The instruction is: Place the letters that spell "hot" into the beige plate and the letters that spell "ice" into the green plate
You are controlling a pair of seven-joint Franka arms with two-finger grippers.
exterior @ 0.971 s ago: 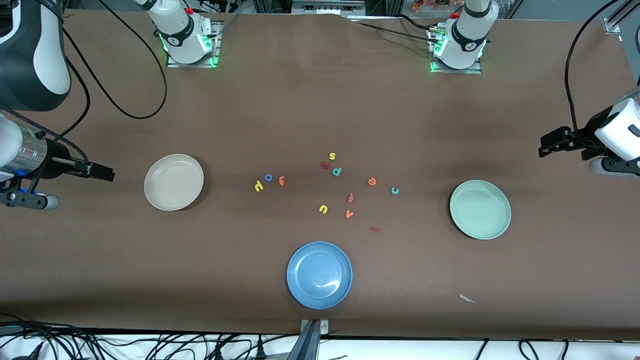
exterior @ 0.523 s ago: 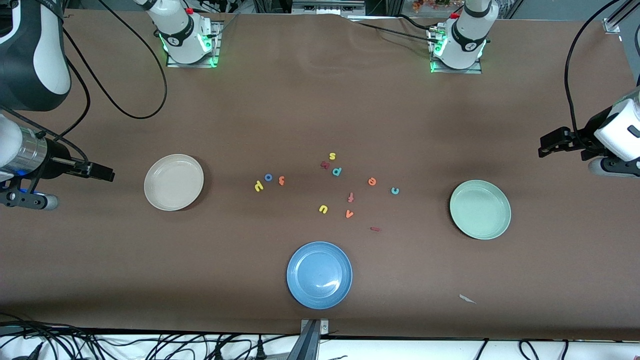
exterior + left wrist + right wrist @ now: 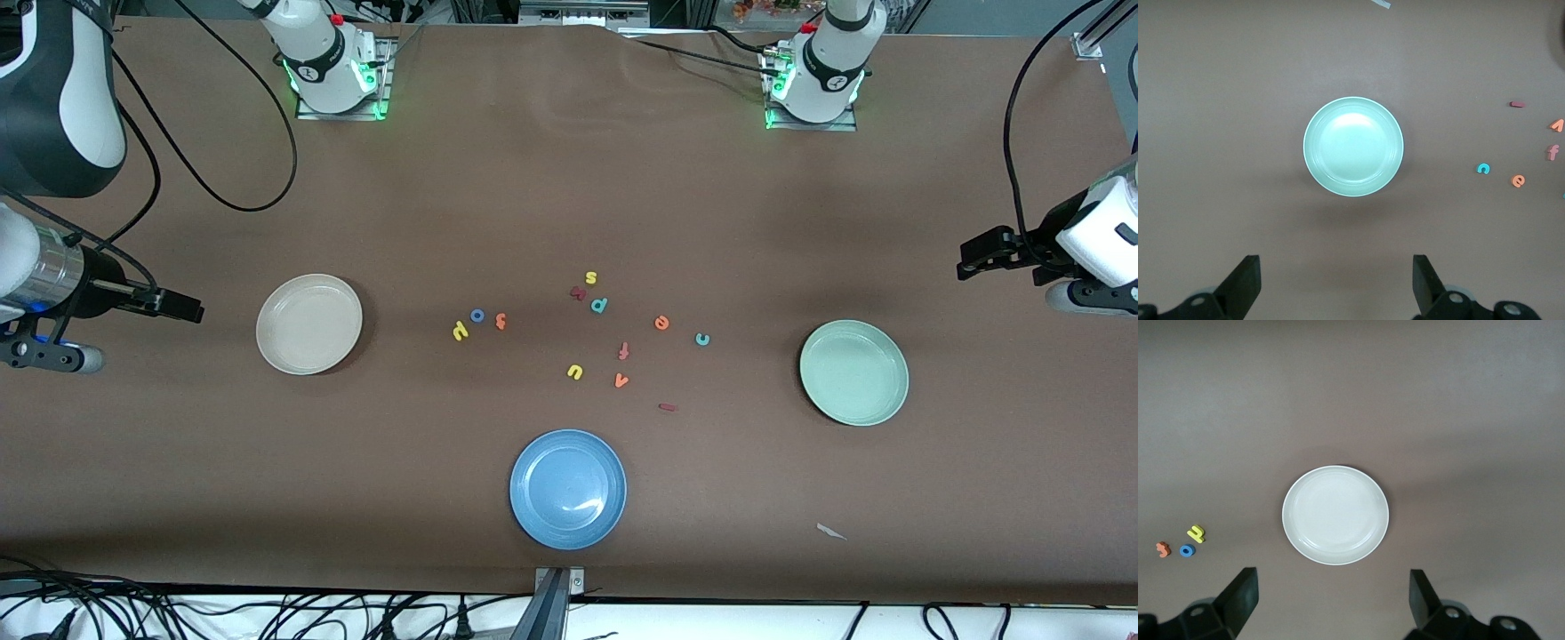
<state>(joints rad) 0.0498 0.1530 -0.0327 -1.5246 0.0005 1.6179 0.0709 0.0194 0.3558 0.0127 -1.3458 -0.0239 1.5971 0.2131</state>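
The beige plate lies toward the right arm's end of the table, the green plate toward the left arm's end. Between them are the yellow h, blue o and orange t in a small group. The orange e, teal c and dark red i lie closer to the green plate. My left gripper hangs open and empty over bare table beside the green plate. My right gripper hangs open and empty beside the beige plate.
A blue plate lies nearer the front camera than the letters. Other letters are scattered mid-table: yellow s, teal p, red-orange f, yellow u, orange v. A white scrap lies near the front edge.
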